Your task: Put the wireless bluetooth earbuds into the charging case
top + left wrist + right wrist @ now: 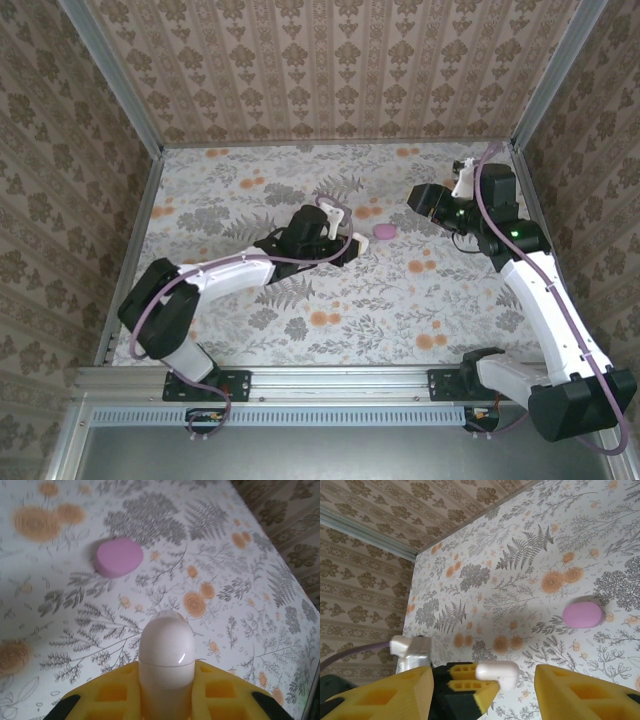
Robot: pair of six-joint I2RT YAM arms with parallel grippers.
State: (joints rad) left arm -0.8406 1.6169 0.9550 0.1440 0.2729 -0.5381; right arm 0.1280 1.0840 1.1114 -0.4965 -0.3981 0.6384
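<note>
My left gripper (348, 246) is shut on the white charging case (166, 645), which stands out past the yellow fingers (220, 690). From the right wrist the case (497, 671) looks L-shaped, as if its lid were hinged open. My right gripper (417, 198) hangs open to the right of the case and a little farther back, its yellow fingers (585, 692) wide apart and empty. A pink rounded object (384, 232) lies on the cloth between the two grippers, touching neither. The earbuds are out of view.
The floral cloth (300, 300) covers the whole table. Patterned walls close in the back (330, 70), left and right sides, with metal posts at the corners. The right arm's cable (482, 200) loops near the right wall.
</note>
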